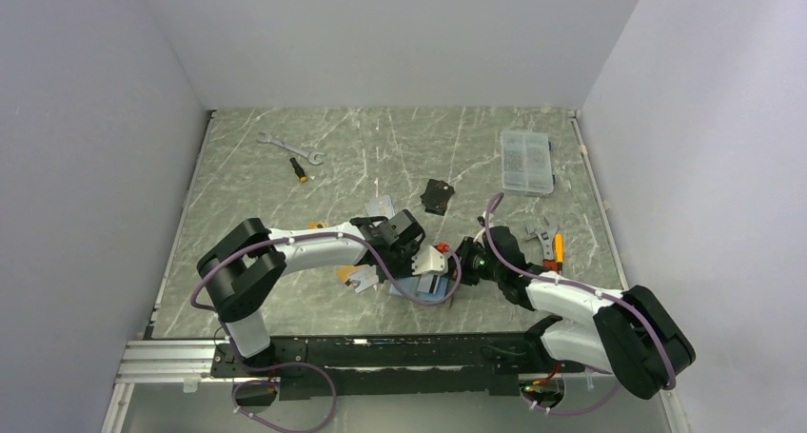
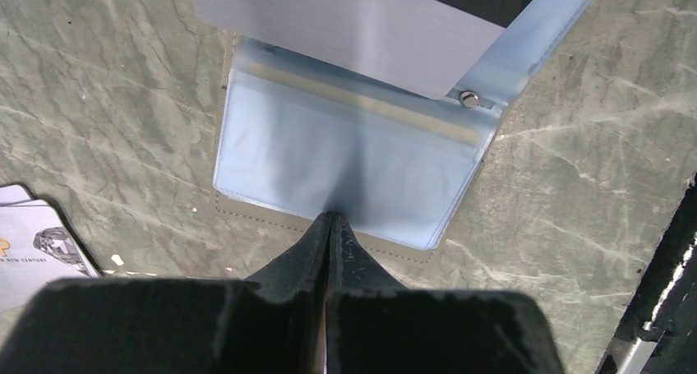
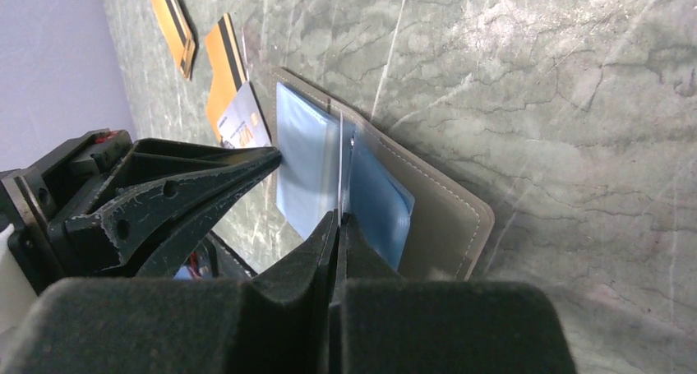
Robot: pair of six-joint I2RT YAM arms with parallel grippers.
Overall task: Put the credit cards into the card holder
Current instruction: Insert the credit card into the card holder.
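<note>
The grey-taupe card holder (image 1: 436, 290) lies open on the table, its pale blue sleeves (image 2: 353, 160) facing up. My right gripper (image 3: 339, 216) is shut on a silver-grey credit card (image 3: 339, 156), seen edge-on, held upright over the holder (image 3: 444, 201). The left wrist view shows that card (image 2: 353, 20) with its black stripe, its lower edge at the sleeves near the snap. My left gripper (image 2: 330, 218) is shut, its tips at the holder's left edge. More cards (image 1: 362, 279), two orange (image 3: 226, 70) and one silver (image 3: 246, 127), lie left of the holder.
A black folded pouch (image 1: 438, 197) and a further silver card (image 1: 379, 207) lie behind the grippers. A clear compartment box (image 1: 526, 162) stands at the back right. Wrenches (image 1: 290, 149) (image 1: 541, 235) and small screwdrivers (image 1: 300, 169) (image 1: 558, 250) lie around. Walls close three sides.
</note>
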